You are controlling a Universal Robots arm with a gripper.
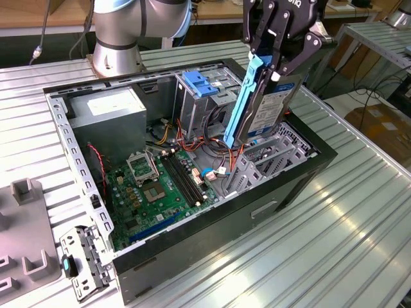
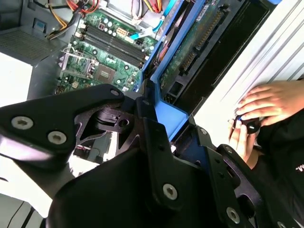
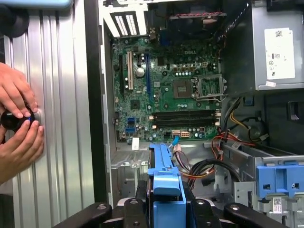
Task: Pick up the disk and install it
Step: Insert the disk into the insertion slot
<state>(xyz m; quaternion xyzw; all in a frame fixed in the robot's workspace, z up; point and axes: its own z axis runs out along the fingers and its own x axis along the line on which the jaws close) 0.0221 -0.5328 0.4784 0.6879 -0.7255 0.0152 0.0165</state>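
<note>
While the gripper (image 1: pixel 277 61) holds the disk (image 1: pixel 273 109) by its upper end, fingers clamped on it, the disk hangs below it over the far right part of the open computer case (image 1: pixel 212 250) in the exterior view. Its long axis is near vertical, the top leaning to the exterior view's right and the lower end low over the case's bay. The case holds a green motherboard (image 1: pixel 160 186), a grey power supply (image 1: pixel 106 112) and a metal cage (image 1: pixel 199 96) with a blue top.

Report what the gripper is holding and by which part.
The gripper holds the disk by its upper end, at the blue side rail; the disk hangs roughly upright over the open computer case.
</note>
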